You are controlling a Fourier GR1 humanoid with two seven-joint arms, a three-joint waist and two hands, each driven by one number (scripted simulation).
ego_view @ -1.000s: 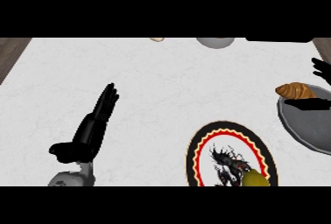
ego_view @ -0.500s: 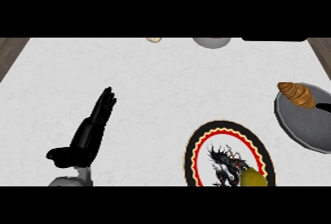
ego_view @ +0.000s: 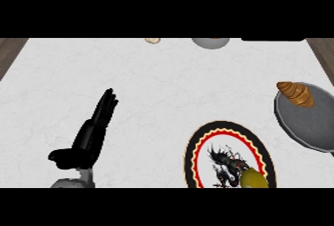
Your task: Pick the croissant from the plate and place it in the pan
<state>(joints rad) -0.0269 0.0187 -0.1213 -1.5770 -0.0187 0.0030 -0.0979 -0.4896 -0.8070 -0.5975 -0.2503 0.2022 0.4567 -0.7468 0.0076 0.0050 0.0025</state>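
Black hand, near left: the left hand [ego_view: 91, 132] lies on the white counter [ego_view: 163, 75] with straight, relaxed fingers pointing away; it grasps nothing and rests.
Right hand: not in view, so the state of its fingers cannot be told.
Patterned plate, near right: the plate [ego_view: 195, 150] has a black rim, a red and yellow ring and a dark dragon-like figure; its near edge is cut off. A yellow-green object [ego_view: 253, 178] sits on its near part. No croissant lies on it.
Grey pan, right: the pan [ego_view: 313, 128] lies just right of the plate and runs out of view at the right edge.
Croissant, far end of pan: the golden-brown croissant [ego_view: 295, 93] lies on the pan's far-left rim, partly inside it.
Croissant and fingers: it is well apart from the left hand's fingers, across the counter to the right, and nothing touches it.
Step in hand: the placing looks done or nearly done; to finish well, I judge the croissant should settle fully inside the pan, not perch on the rim.
Far edge: a small tan item [ego_view: 153, 40] and a grey round object [ego_view: 210, 43].
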